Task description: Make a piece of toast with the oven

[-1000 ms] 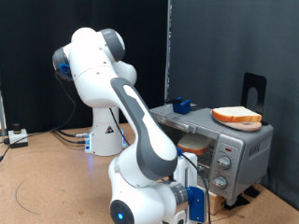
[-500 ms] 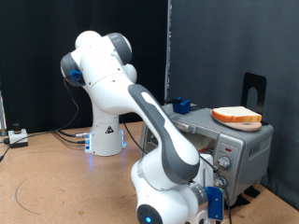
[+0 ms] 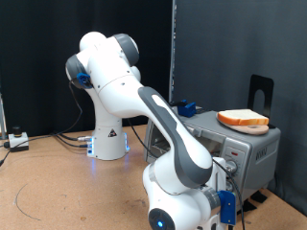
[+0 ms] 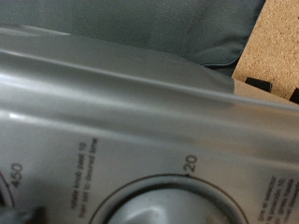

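Note:
The silver oven (image 3: 254, 144) stands at the exterior view's right. One slice of toast (image 3: 243, 119) lies on its roof. My arm covers the glass door, so the inside is hidden. My gripper (image 3: 226, 204) hangs low in front of the oven's knob panel (image 3: 230, 168); its fingers do not show clearly. The wrist view is filled by the oven's silver panel (image 4: 140, 103), very close. A round knob (image 4: 173, 207) with the mark "20" sits at the frame's bottom edge, and another with "450" at the left edge.
A small blue object (image 3: 186, 108) sits on the oven's roof at the back. A black stand (image 3: 260, 90) rises behind the oven. Cables and a small box (image 3: 13, 140) lie on the brown table at the exterior view's left.
My arm has swung towards the exterior view's right, carrying the hand closer to the knob panel. It now covers the oven door, where a slice showed a second ago.

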